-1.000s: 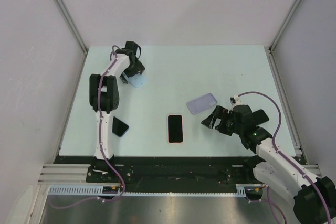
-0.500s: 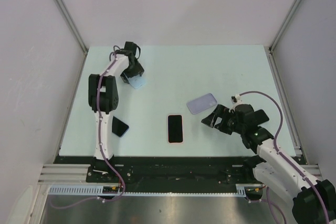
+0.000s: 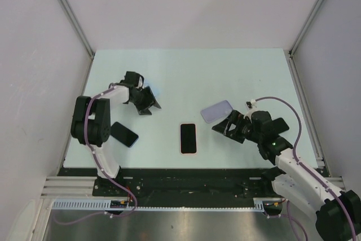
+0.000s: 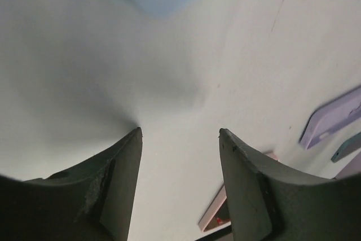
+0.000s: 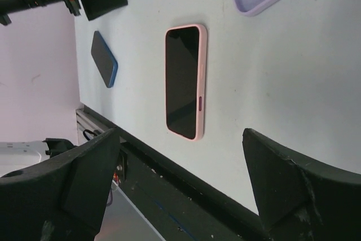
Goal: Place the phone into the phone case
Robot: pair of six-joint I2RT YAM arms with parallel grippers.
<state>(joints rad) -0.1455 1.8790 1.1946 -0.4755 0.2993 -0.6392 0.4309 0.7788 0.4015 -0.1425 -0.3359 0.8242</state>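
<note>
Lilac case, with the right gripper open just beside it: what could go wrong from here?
1. The lilac case lies flat; the right gripper, open at its near edge, may shove it rather than grip it.
2. The middle phone already has a pink rim, probably a case; the blue phone beside the left arm looks like the bare one. Picking the wrong phone is easy.
</note>
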